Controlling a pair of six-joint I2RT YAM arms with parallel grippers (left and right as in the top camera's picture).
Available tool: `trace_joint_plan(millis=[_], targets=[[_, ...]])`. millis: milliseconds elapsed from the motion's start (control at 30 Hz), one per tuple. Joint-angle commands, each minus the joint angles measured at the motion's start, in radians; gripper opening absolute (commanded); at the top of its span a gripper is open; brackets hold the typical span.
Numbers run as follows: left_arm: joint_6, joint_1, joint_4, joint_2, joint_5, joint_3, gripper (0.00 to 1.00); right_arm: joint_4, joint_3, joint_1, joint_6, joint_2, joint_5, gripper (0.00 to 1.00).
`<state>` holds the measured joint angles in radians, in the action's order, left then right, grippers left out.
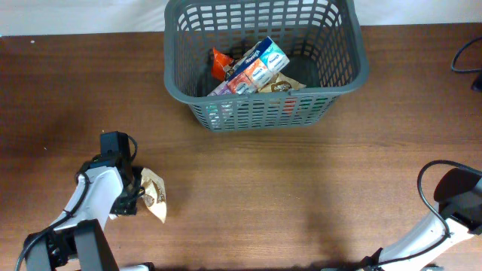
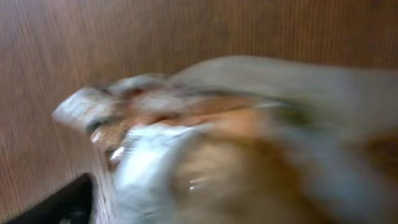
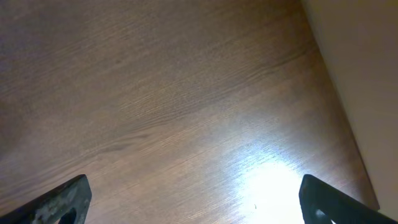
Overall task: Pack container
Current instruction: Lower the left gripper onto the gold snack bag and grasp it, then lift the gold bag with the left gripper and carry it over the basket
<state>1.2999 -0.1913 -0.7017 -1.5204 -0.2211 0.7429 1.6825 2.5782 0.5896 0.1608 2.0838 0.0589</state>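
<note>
Blurred tan-and-white snack packet (image 2: 205, 155) fills about half of the left wrist view, very close to the lens, with wood grain behind it. Overhead, the same packet (image 1: 156, 197) lies at the tip of the left gripper (image 1: 135, 197), touching it, low on the left side of the wooden table (image 1: 301, 188).

Left claw: still mostly open and closing, not yet gripping the packet.

Right gripper (image 3: 199, 205): released. Its two dark fingertips (image 3: 62, 202) sit at opposite lower corners of the right wrist view, spread wide, with only bare table between them. Overhead, this arm is at the lower right corner, well apart from everything else.

Container (image 1: 172, 75): upright at the top centre of the table, far from both claws. Inside it are a blue-and-white carton (image 1: 256, 64) lying tilted, an orange packet (image 1: 220, 64) to its left and a brown pouch (image 1: 284, 86) just beside it on the right.
</note>
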Motion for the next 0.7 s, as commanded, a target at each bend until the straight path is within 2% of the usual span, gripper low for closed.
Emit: trace_joint_plan(millis=[0,67,100,233,300,433,500,667], targets=[[-0.068,-0.004,0.013,-0.008,-0.010,-0.011,0.50,-0.003,-0.008,0.000,-0.005,0.003,-0.006,0.99],[-0.068,-0.004,0.016,-0.007,-0.003,-0.011,0.16,-0.003,-0.008,0.000,-0.005,0.003,-0.006,0.99],[-0.068,-0.004,0.018,-0.007,0.000,-0.011,0.02,-0.003,-0.008,0.000,-0.005,0.003,-0.006,0.99],[-0.076,-0.004,0.018,-0.005,0.026,0.004,0.02,-0.003,-0.008,0.000,-0.005,0.003,-0.006,0.99],[-0.118,-0.004,0.018,0.004,0.030,0.027,0.02,-0.003,-0.008,0.000,-0.005,0.003,-0.006,0.99],[-0.300,-0.004,0.018,0.056,0.002,0.119,0.02,-0.003,-0.008,0.000,-0.005,0.003,-0.006,0.99],[-0.423,-0.003,0.018,0.103,-0.030,0.197,0.02,-0.003,-0.008,0.000,-0.005,0.003,-0.006,0.99],[-0.643,-0.003,0.026,0.230,-0.091,0.417,0.02,-0.003,-0.008,0.000,-0.005,0.003,-0.006,0.99]])
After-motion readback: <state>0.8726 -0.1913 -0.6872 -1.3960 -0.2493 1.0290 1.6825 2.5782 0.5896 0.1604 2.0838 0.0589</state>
